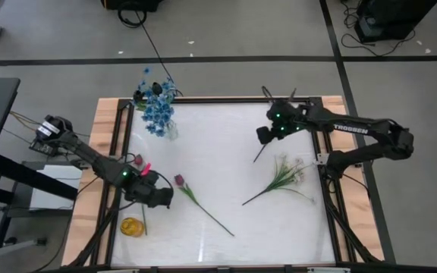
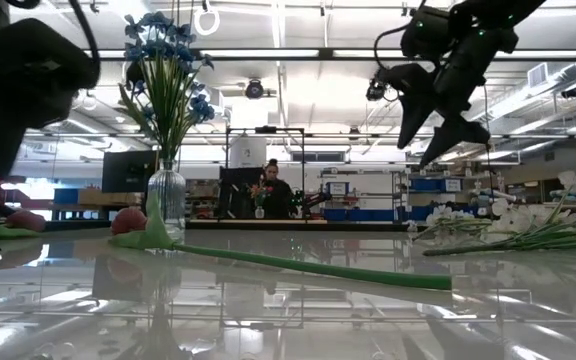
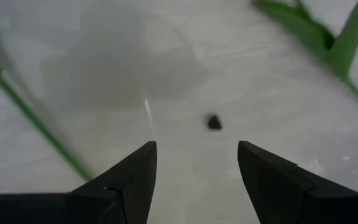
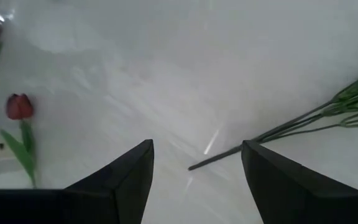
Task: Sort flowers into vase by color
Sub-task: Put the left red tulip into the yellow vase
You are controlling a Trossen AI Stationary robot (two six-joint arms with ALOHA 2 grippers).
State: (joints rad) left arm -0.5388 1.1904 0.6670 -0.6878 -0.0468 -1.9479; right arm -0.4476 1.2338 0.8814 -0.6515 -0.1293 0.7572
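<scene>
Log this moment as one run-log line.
left gripper: open, empty, beside tulip | right gripper: open, empty, raised by white spray | blue flowers: in glass vase

Left gripper (image 1: 160, 199) low at the near-left, fingers (image 3: 135, 177) apart, nothing between. Right gripper (image 1: 262, 136) raised at far-right, fingers (image 4: 129, 174) spread wide, empty.

Dark arms, white "TROSSEN" lettering

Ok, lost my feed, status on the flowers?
Both tools open, empty: left tool, right tool. Blue flowers in vase. Tulip, white spray on table. Nothing blocking.
</scene>
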